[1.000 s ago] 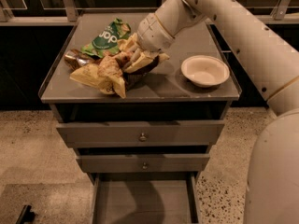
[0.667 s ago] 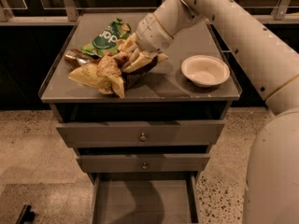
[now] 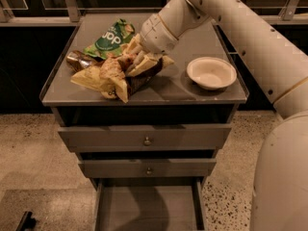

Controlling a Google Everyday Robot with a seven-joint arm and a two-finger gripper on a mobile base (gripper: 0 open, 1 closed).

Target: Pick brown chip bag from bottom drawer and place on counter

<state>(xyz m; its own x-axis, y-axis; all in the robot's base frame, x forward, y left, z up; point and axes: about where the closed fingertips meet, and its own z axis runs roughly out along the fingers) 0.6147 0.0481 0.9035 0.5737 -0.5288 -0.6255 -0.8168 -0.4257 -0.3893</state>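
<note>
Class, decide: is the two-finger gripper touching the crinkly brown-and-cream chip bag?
Touching: the camera view shows the gripper buried in the chip bag's folds on the grey counter.

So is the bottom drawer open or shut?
Open: the bottom drawer is pulled out, its grey floor showing. The gripper is at the brown chip bag on the counter.

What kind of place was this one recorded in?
Likely an office snack area or test kitchen: a grey drawer cabinet on speckled floor, a green chip bag and a bowl on its top. The claw is at the brown chip bag.
</note>
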